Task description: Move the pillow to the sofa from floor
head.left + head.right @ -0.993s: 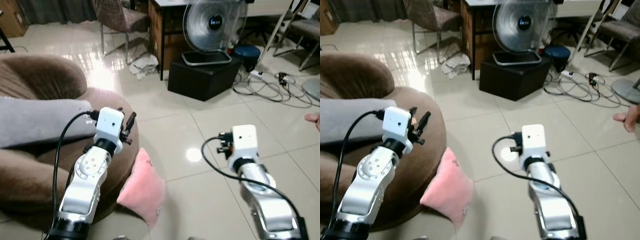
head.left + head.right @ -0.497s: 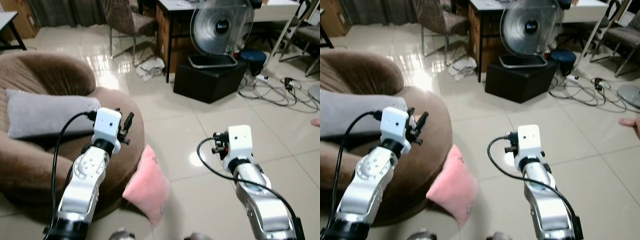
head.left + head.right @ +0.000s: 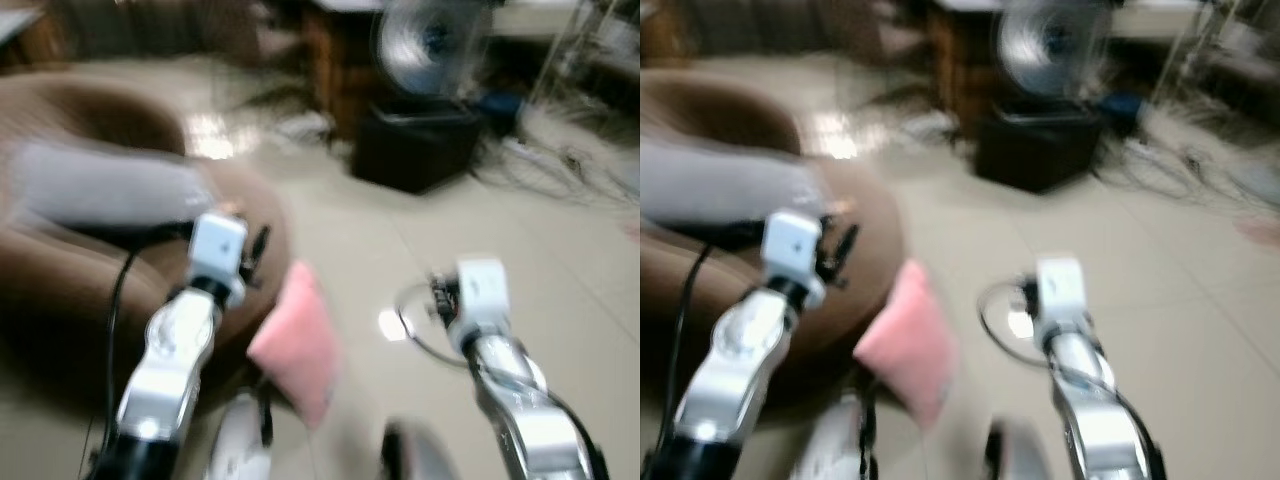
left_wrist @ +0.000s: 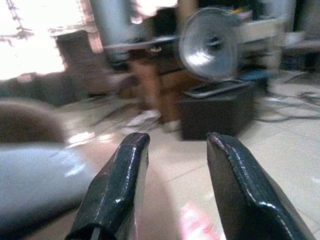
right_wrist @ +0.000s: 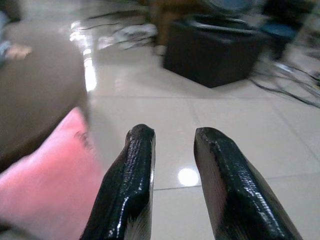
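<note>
Arms raised forward | left gripper point(image 4: 172, 190) parted, empty | right gripper point(image 5: 175, 185) parted, empty | pink pillow point(image 3: 298, 345) on floor

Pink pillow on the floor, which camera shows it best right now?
The right wrist view: the pink pillow looms large but blurred, leaning against the brown sofa, beside the open right gripper. Both eye views show it whole but motion-blurred. The left wrist view catches one pink corner between the open left gripper fingers.

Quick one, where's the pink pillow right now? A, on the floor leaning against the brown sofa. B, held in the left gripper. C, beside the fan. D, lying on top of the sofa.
A: the pink pillow sits on the tiled floor against the brown sofa, with both grippers apart from it.
</note>
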`<state>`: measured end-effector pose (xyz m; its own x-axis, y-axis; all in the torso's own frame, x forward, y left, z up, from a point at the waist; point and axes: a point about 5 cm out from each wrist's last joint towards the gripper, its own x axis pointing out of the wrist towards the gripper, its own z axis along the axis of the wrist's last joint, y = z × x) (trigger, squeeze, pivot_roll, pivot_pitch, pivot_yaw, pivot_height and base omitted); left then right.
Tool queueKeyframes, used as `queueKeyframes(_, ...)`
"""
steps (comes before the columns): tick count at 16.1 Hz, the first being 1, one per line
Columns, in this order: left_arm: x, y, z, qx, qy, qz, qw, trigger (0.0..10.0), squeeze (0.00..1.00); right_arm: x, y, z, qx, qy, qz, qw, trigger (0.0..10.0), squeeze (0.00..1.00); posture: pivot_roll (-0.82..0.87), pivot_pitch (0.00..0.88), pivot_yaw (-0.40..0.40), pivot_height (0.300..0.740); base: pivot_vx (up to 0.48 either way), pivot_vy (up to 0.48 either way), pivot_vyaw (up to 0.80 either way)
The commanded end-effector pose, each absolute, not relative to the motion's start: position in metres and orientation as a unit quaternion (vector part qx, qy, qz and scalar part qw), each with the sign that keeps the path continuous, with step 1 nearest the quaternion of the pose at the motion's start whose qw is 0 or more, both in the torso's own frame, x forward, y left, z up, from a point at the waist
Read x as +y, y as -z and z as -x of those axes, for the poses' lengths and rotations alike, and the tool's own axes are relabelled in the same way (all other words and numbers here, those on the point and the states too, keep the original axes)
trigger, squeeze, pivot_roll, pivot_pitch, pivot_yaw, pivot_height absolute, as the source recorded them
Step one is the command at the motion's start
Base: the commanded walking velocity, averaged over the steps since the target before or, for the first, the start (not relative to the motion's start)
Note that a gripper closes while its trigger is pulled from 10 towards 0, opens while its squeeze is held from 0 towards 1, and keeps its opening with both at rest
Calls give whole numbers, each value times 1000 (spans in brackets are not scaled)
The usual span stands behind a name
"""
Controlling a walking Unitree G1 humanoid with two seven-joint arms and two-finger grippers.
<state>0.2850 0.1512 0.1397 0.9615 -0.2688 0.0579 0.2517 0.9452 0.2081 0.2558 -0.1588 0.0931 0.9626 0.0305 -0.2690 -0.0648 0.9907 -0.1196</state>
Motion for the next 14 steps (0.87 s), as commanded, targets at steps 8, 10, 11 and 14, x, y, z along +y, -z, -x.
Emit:
queueKeyframes(8, 155, -126, -284, -6, 141, -108, 984, 10000, 0, -159, -90, -254, 136, -39, 69, 987, 10000, 0, -22, 33, 20, 591, 281, 0, 0)
queueKeyframes(10, 155, -126, -285, -5, 142, -109, 984, 10000, 0, -159, -89, -254, 138, -39, 71, 987, 10000, 0, -22, 35, 23, 591, 345, 0, 0)
queueKeyframes(11, 155, -127, -285, -5, 142, -109, 984, 10000, 0, -160, -89, -253, 139, -39, 72, 987, 10000, 0, -22, 36, 25, 591, 349, 0, 0)
queueKeyframes(14, 156, -127, -286, -4, 143, -109, 984, 10000, 0, -159, -88, -253, 139, -42, 75, 987, 10000, 0, -20, 39, 27, 591, 347, 0, 0)
